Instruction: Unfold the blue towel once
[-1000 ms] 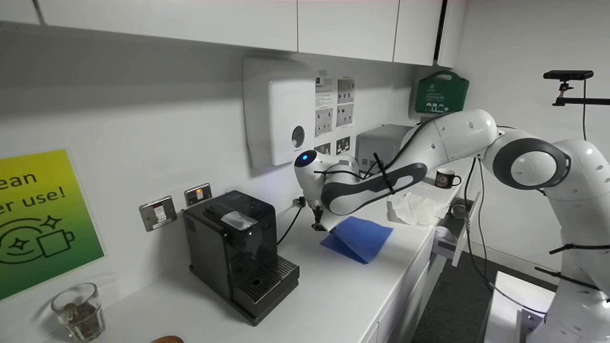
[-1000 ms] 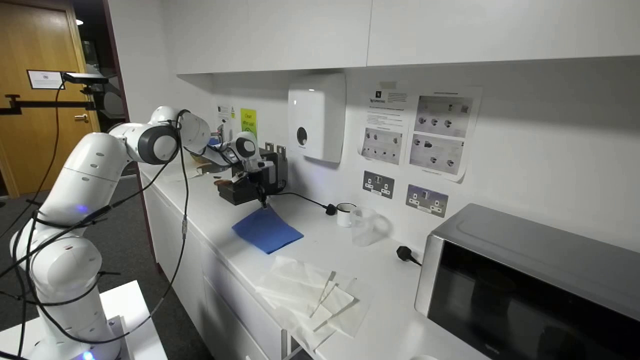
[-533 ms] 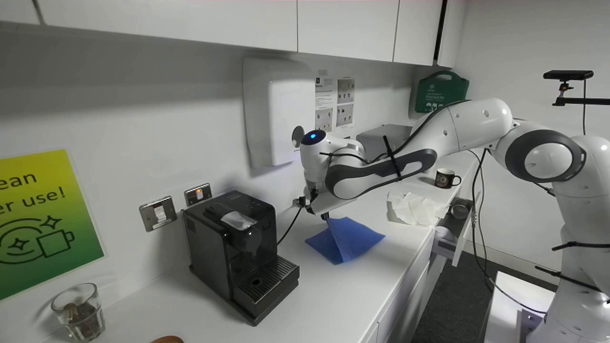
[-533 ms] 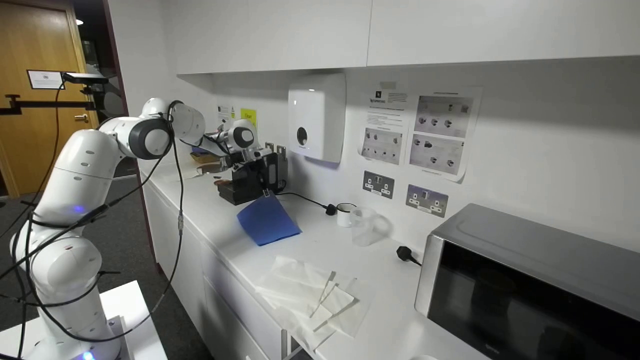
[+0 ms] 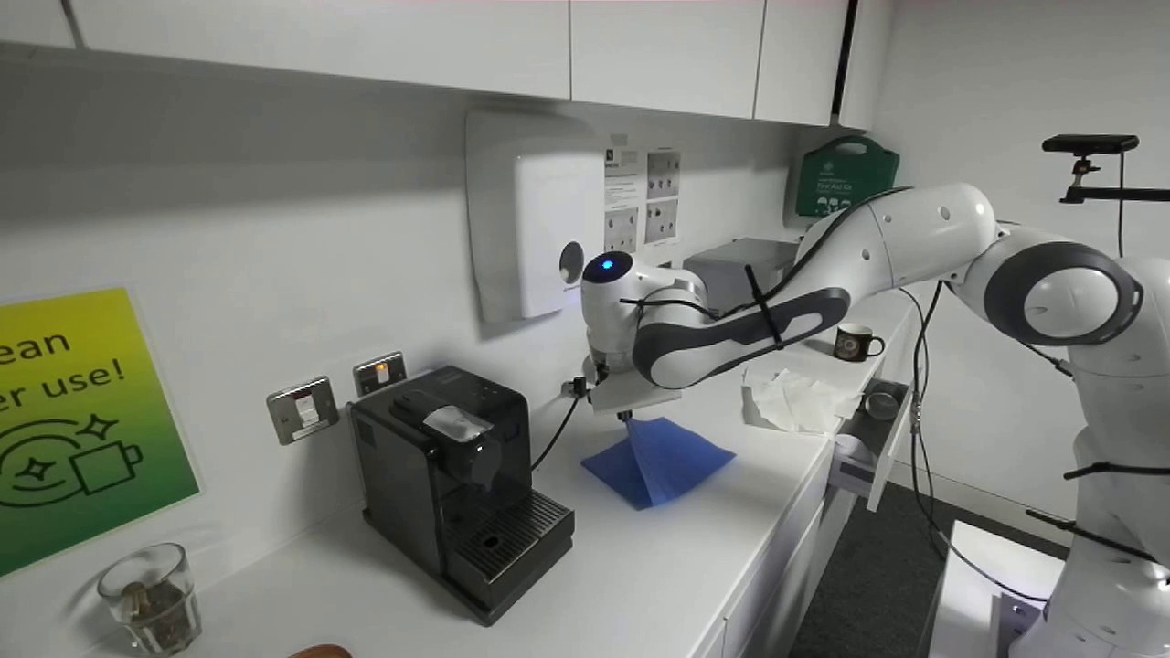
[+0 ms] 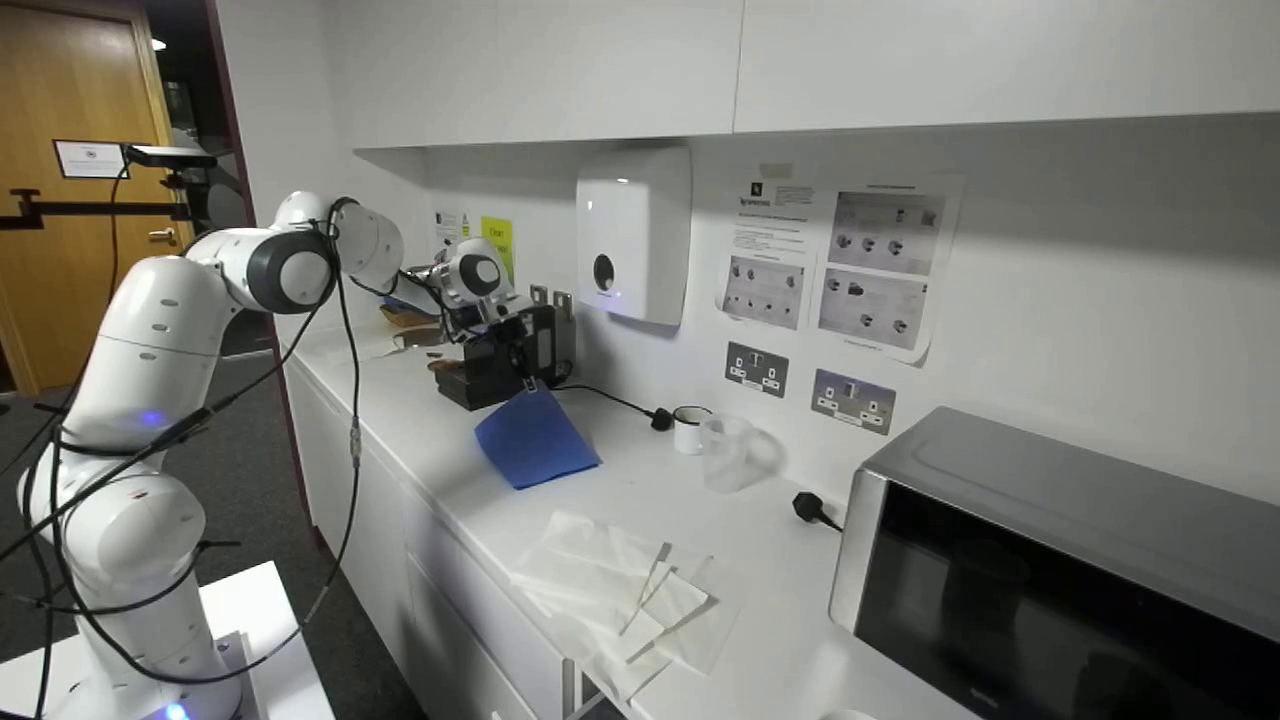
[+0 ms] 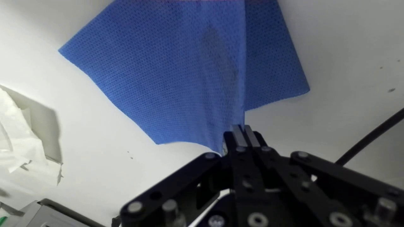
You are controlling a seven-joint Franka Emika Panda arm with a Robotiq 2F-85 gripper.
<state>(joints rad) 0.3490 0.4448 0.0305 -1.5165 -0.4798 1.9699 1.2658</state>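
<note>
The blue towel (image 5: 676, 461) lies folded on the white counter with one corner of its upper layer pulled up to a peak. It also shows in an exterior view (image 6: 535, 440) and fills the upper middle of the wrist view (image 7: 164, 69), where a lower layer sticks out on the right. My gripper (image 7: 242, 128) is shut on the raised edge of the towel; it pinches the cloth between its fingertips. In both exterior views the gripper (image 5: 625, 417) (image 6: 530, 384) is above the towel, at the peak. The towel's lower part rests on the counter.
A black coffee machine (image 5: 448, 484) stands beside the towel, with a black cable (image 5: 559, 437) behind it. Crumpled white paper (image 6: 630, 600), a white mug (image 6: 690, 432), a clear plastic cup (image 6: 727, 455) and a microwave (image 6: 1050, 560) are farther along the counter. A drawer (image 5: 882, 448) is open.
My gripper has risen with the towel's edge in it, and the upper layer now stands up more steeply. The towel has shifted slightly toward the coffee machine. The last half second shows little movement.
</note>
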